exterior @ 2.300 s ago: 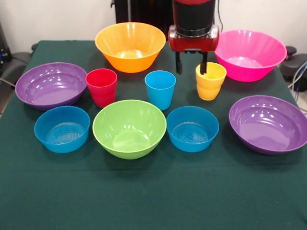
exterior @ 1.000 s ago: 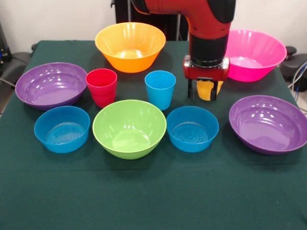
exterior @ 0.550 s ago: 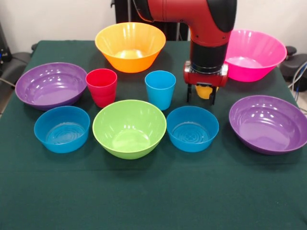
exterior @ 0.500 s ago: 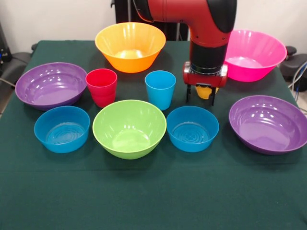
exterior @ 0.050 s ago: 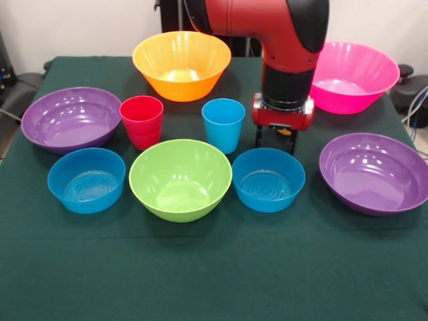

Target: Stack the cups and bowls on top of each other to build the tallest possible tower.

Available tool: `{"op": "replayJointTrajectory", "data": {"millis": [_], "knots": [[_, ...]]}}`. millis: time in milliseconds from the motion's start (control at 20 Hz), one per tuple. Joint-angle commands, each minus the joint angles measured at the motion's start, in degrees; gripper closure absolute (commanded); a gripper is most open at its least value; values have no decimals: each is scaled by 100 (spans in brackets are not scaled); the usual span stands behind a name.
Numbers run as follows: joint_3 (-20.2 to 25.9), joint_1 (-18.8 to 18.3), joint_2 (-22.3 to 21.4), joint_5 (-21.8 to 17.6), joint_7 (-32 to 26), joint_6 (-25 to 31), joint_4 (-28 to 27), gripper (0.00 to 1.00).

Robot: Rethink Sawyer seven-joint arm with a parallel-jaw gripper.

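My gripper (exterior @ 0.050 s ago: 275,147) hangs just behind the right small blue bowl (exterior @ 0.050 s ago: 268,180), beside the blue cup (exterior @ 0.050 s ago: 223,125). It is open at the yellow-orange cup (exterior @ 0.050 s ago: 283,131), of which only a sliver shows between the dark fingers under the red wrist. The red cup (exterior @ 0.050 s ago: 141,122) stands upright left of centre. In the front row sit another small blue bowl (exterior @ 0.050 s ago: 86,180) and the lime green bowl (exterior @ 0.050 s ago: 180,179). Purple bowls lie at the left (exterior @ 0.050 s ago: 70,120) and right (exterior @ 0.050 s ago: 374,174). At the back are the orange bowl (exterior @ 0.050 s ago: 180,63) and the pink bowl (exterior @ 0.050 s ago: 351,80). Nothing is stacked.
Everything rests on a dark green cloth (exterior @ 0.050 s ago: 214,267) with a broad bare strip along its front. The red arm (exterior @ 0.050 s ago: 287,40) comes down in front of the pink bowl's left side.
The gripper came down in front of the yellow-orange cup and stayed open. It has moved mostly straight down.
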Motion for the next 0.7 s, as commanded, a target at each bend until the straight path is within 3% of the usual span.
{"op": "replayJointTrajectory", "data": {"millis": [50, 700], "knots": [[110, 160, 496, -102, 610, -121, -539, 0], [378, 123, 410, -99, 408, 65, -783, 0]]}}
